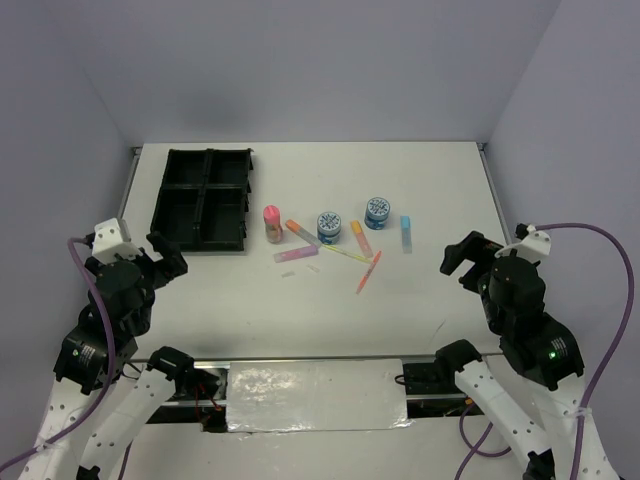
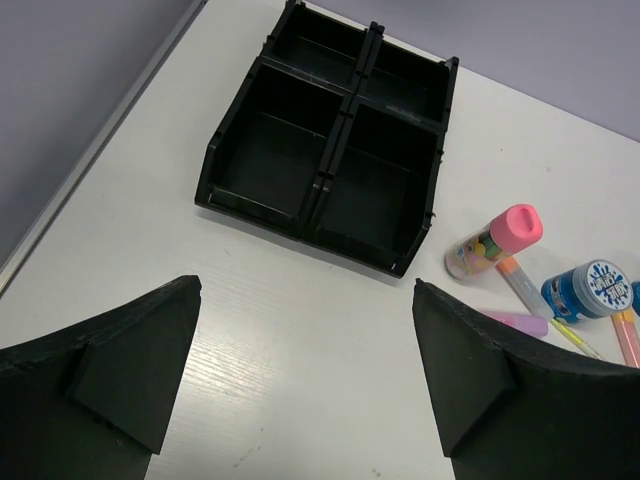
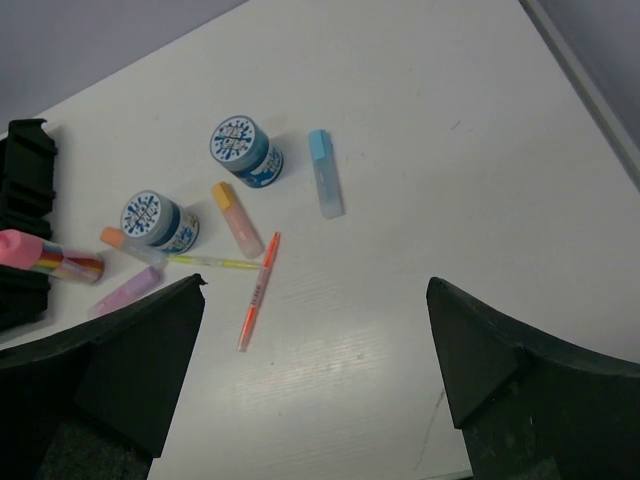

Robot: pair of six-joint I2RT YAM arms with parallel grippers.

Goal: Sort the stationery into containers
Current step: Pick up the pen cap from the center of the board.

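The black four-compartment tray (image 1: 203,200) stands at the far left, empty, and shows in the upper middle of the left wrist view (image 2: 330,130). The stationery lies in a row mid-table: pink-capped tube (image 1: 271,223), two blue tins (image 1: 329,226) (image 1: 377,212), orange marker (image 1: 361,238), pink marker (image 1: 297,254), light-blue marker (image 1: 406,233), orange pen (image 1: 369,271), yellow-green pen (image 1: 343,253). The right wrist view shows the tins (image 3: 245,150) (image 3: 158,221), the light-blue marker (image 3: 325,186) and the orange pen (image 3: 258,291). My left gripper (image 1: 168,258) (image 2: 305,310) and right gripper (image 1: 460,258) (image 3: 315,300) are both open, empty, above bare table.
The white table has a raised rim along its left edge (image 1: 128,185) and right edge (image 1: 497,190). A taped strip (image 1: 315,395) lies at the near edge between the arm bases. Purple cables (image 1: 600,300) loop beside both arms.
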